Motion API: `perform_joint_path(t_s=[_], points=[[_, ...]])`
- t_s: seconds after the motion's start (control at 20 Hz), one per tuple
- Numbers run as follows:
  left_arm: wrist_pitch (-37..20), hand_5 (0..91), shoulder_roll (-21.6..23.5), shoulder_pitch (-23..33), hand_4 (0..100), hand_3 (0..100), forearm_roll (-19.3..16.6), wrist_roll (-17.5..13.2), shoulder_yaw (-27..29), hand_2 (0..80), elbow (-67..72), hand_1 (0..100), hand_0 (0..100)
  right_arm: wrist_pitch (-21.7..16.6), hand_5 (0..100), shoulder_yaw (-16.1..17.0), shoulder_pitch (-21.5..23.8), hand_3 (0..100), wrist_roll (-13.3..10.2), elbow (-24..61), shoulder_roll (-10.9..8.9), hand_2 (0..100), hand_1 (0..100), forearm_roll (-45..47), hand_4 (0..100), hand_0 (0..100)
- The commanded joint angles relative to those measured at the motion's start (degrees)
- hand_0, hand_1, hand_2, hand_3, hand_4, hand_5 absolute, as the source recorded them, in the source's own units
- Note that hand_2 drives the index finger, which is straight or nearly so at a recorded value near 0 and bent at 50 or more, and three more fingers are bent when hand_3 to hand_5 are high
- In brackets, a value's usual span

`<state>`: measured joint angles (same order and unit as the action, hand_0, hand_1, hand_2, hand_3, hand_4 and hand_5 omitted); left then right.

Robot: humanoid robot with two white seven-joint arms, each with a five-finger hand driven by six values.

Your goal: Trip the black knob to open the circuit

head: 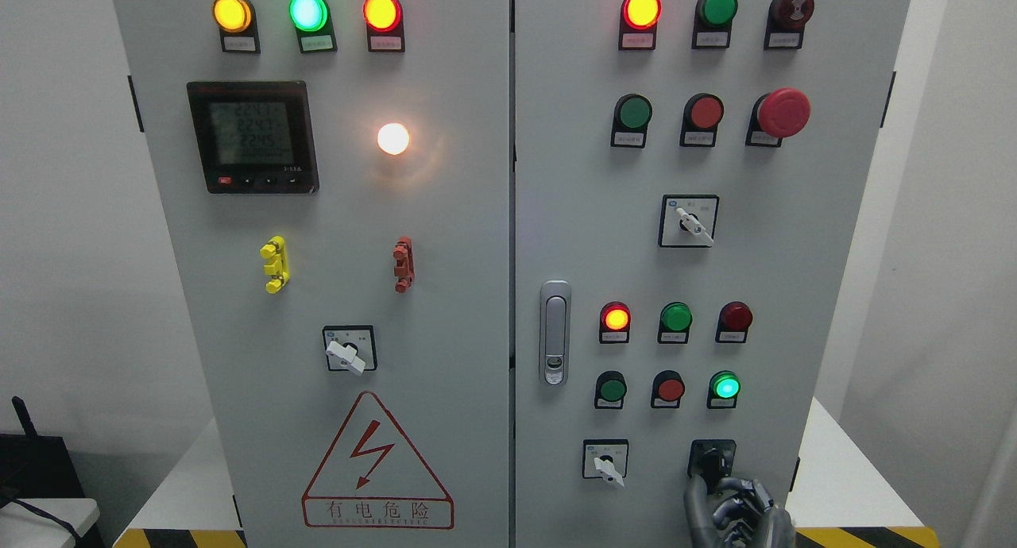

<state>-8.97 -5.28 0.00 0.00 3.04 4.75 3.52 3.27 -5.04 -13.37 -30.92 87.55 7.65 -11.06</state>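
Grey cabinet [445, 214] fills view, black knob [711, 458] low on rt door, my right robot hand [735, 504] pinching it w/ curled fingers; loose grip could slip mid-turn, circuit stays closed.

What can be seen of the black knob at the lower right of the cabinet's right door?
The black knob sits on a black square plate low on the right door, right of a white-handled selector switch and below a lit green lamp. It looks like dark glossy plastic. Its lower part is hidden behind the right hand, whose grey metallic fingers reach up to it and seem to touch it. Its pointer position cannot be read.
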Motion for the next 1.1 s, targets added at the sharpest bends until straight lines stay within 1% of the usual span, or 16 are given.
perform_joint_path(t_s=[0.0,0.7,0.8,1.05], points=[[0.0,0.0,0.0,-0.4,0,0,-1.8,0.0,0.0,0.0,0.0,39,12,0.0,92,0.6,0.0,89,-0.1,0.0,0.00,50,72,-0.4,89,35],[0.0,0.0,0.0,-0.4,0,0,-1.9,0.0,0.0,0.0,0.0,39,12,0.0,91,0.6,0.1,88,0.0,0.0,-0.09,49,74,-1.4,89,36],[0.0,0.0,0.0,-0.4,0,0,-1.8,0.0,0.0,0.0,0.0,39,12,-0.1,91,0.6,0.1,88,1.2,0.0,-0.27,48,74,-1.5,89,37],[0.0,0.0,-0.1,-0.4,0,0,-1.8,0.0,0.0,0.0,0.0,39,12,-0.2,90,0.7,0.1,87,1.5,0.0,-0.62,45,75,-1.6,88,39]])
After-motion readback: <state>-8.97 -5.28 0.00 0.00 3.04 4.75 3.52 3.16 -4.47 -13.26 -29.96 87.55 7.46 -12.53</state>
